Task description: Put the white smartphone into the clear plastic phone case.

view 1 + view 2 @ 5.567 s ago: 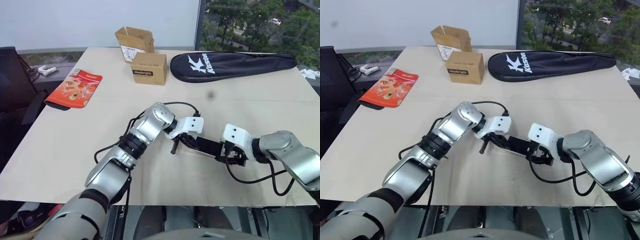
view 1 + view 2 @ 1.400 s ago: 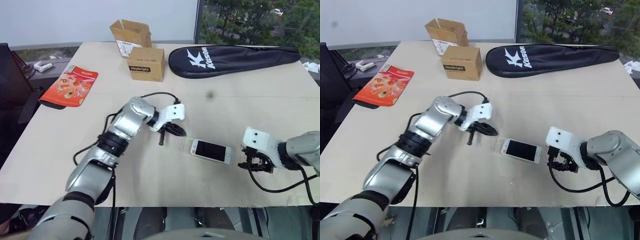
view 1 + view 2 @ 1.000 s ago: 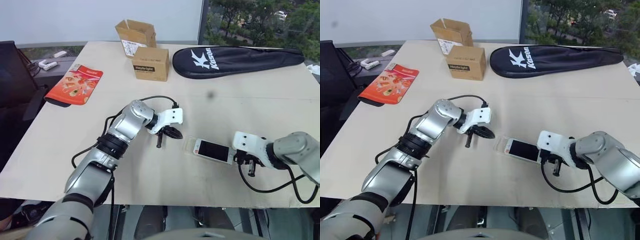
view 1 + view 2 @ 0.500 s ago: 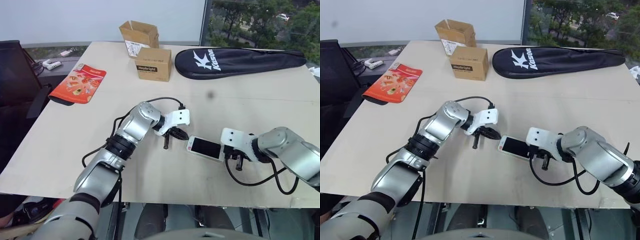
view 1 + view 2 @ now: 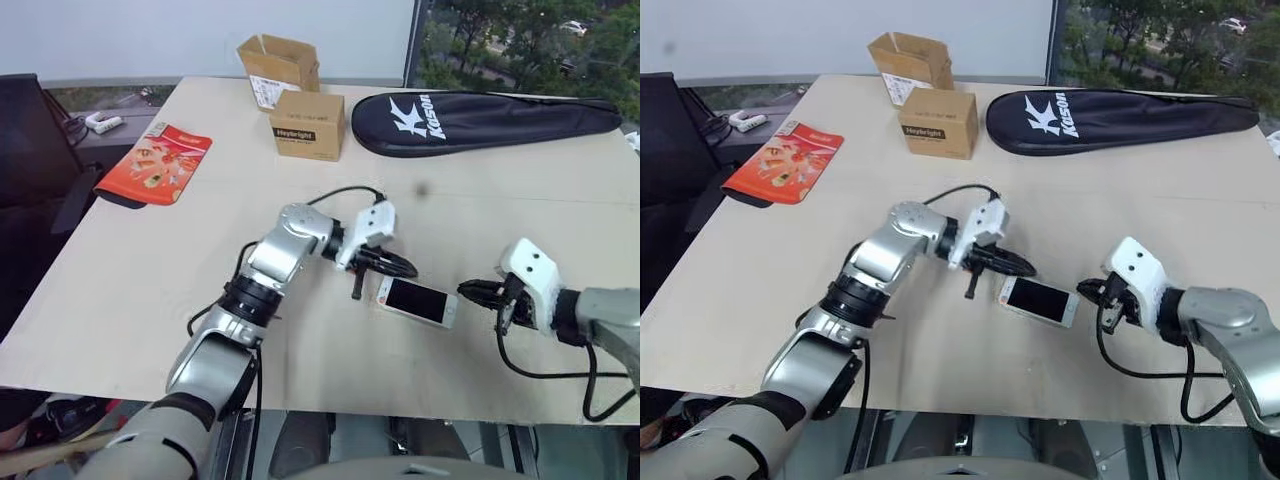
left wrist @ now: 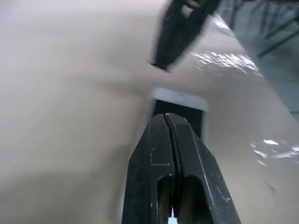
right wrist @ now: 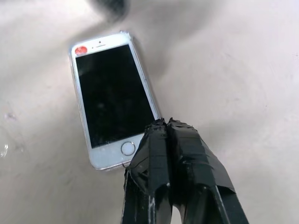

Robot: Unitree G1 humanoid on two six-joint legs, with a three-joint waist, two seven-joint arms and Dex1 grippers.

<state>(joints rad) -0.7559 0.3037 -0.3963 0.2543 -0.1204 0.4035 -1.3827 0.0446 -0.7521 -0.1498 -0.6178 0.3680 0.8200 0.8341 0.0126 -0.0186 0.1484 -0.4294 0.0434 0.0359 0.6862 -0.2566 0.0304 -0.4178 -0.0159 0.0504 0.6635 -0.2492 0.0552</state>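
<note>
Right now the phone (image 5: 418, 301) lies flat on the table (image 5: 200, 260), screen up, between the two grippers, near the front edge. In the right wrist view a thin glossy rim runs round the phone's edges, so the case (image 7: 73, 100) looks to be on it, but how well it is seated I can't tell.

Left gripper (image 5: 405, 268): fingers pressed together, nothing between them. Tips sit over the phone's left end, raised a few centimetres above it, not touching. In the left wrist view its closed fingers (image 6: 169, 154) point along the phone toward the other gripper's dark tip.

Right gripper (image 5: 470, 289): fingers together too, empty, pointing left at the phone's right end. Head views show a small gap between tip and phone. In the right wrist view the closed fingers (image 7: 168, 154) overlap the phone's home-button corner; contact is unclear.

Rest of the table, all well apart from the phone:
- black racket bag (image 5: 480, 118) at the far right
- closed carton (image 5: 308, 125) left of the bag, open carton (image 5: 277, 66) behind it
- red packet (image 5: 155, 164) at the far left edge
</note>
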